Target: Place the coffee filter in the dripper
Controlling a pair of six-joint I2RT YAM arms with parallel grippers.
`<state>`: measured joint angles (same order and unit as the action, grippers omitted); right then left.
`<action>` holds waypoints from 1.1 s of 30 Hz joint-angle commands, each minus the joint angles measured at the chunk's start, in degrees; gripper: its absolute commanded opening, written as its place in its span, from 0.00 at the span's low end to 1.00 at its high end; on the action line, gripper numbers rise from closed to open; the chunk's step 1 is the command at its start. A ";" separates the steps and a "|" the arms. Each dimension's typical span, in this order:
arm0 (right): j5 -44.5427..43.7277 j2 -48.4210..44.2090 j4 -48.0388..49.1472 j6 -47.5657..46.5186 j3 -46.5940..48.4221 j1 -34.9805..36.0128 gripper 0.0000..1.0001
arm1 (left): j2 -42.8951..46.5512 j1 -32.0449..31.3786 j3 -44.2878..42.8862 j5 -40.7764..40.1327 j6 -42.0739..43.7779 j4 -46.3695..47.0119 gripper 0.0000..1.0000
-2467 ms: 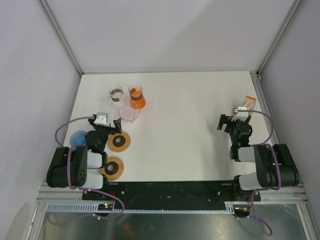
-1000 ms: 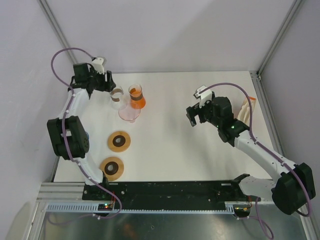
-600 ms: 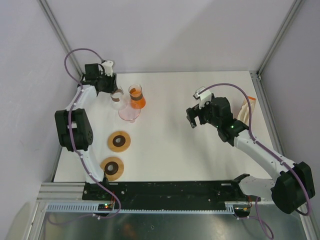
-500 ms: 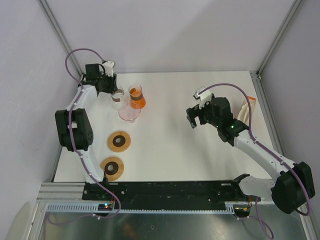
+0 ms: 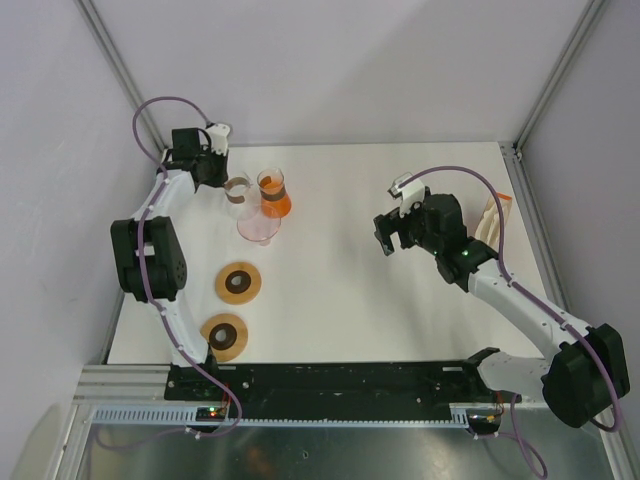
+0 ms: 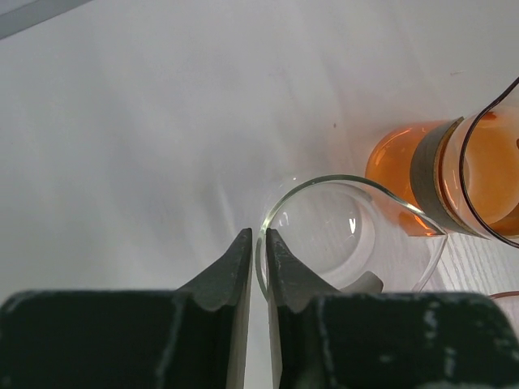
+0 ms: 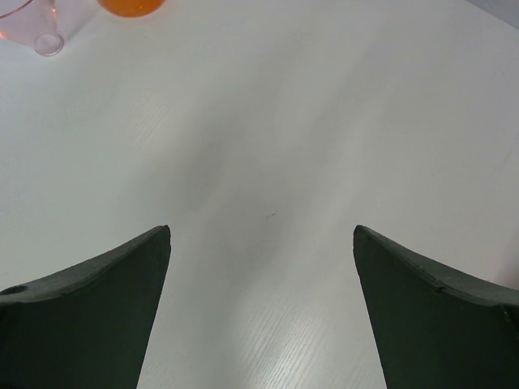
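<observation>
- The table (image 5: 350,290) is white and matt, with a faint wood grain.
- The glass cup (image 6: 324,235) is clear, smooth and shiny.
- The orange jug (image 6: 478,178) is shiny glass with a dull dark band (image 6: 430,174).
- The dripper (image 5: 258,226) looks like see-through pink plastic.
- The left gripper (image 6: 257,239) and right gripper (image 7: 261,235) have black matt plastic fingers.
- The two brown discs (image 5: 238,284) look dull; wood or cork, hard to tell.
- The corner posts (image 5: 120,75) are grey metal.

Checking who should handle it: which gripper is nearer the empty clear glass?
Left. The left gripper pinches the clear glass rim; the right gripper hangs open over bare table far to its right.
</observation>
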<state>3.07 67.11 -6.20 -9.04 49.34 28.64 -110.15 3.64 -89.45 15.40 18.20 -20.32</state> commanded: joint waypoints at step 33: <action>2.81 -2.01 1.32 2.08 2.15 -0.99 0.99 | 21.87 -1.95 -0.64 -1.89 -9.35 1.24 0.00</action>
<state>5.50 67.05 -6.11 -7.97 49.32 27.99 -95.72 2.76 -89.36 11.31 10.87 -21.63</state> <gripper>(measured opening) 0.993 0.034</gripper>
